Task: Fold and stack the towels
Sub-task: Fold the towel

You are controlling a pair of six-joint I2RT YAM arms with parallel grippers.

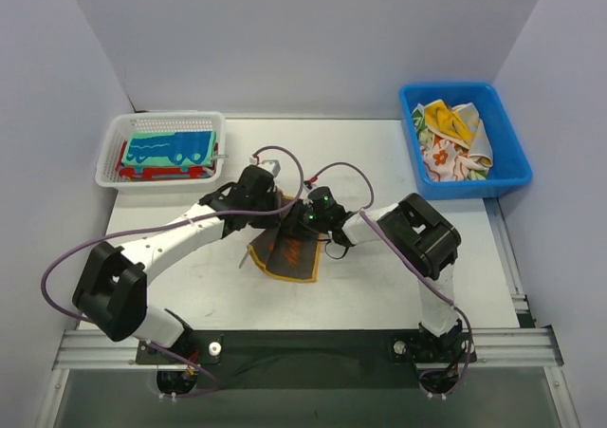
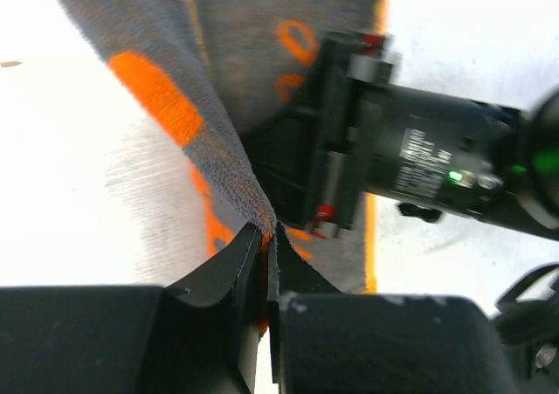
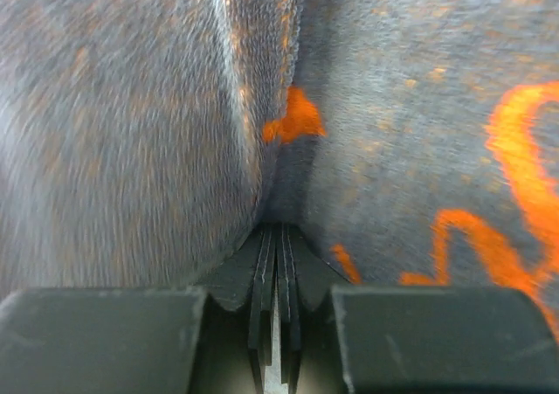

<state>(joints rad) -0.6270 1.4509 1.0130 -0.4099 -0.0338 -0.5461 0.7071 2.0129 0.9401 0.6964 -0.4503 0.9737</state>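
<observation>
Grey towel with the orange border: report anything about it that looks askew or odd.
The grey terry towel with orange border and lettering lies bunched and crooked, one part lifted by the left claw, both claws pinching it close together, most of it resting on the white table. Not flat, not yet folded.

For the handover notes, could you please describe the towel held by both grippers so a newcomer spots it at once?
On the white table, midway between the mesh basket and the blue bin, the left gripper and right gripper pinch a grey towel. Unlike the teal towel and the floral towel nearby, it has an orange border and lettering.
</observation>
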